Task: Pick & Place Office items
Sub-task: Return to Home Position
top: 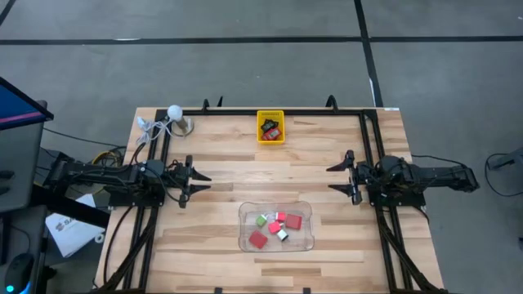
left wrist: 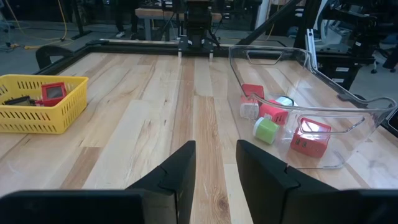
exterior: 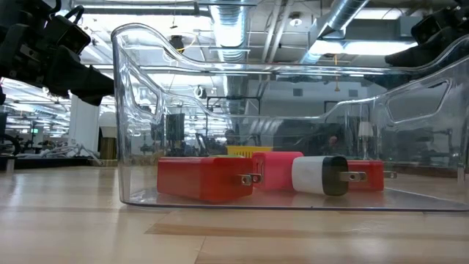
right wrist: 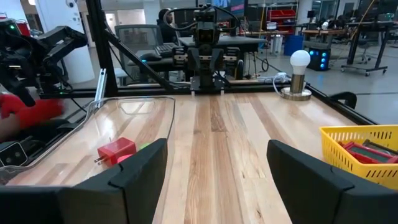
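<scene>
- Bench point(top: 212, 188): light wood with a black frame round it.
- Left pincer point(top: 198, 184): sat over the bench's left side, fingers a bit apart, holding nothing.
- Right pincer point(top: 331, 179): over the right side facing the left one, fingers wide apart, empty too.
- Tray point(top: 240, 224): clear, near one long edge, between the arms.
- Basket point(top: 259, 126): yellow, by the opposite edge, well apart from the tray.
- Items point(top: 293, 220): most lay in the tray (red, pink, green, one white-and-black), and a few more were in the basket.
</scene>
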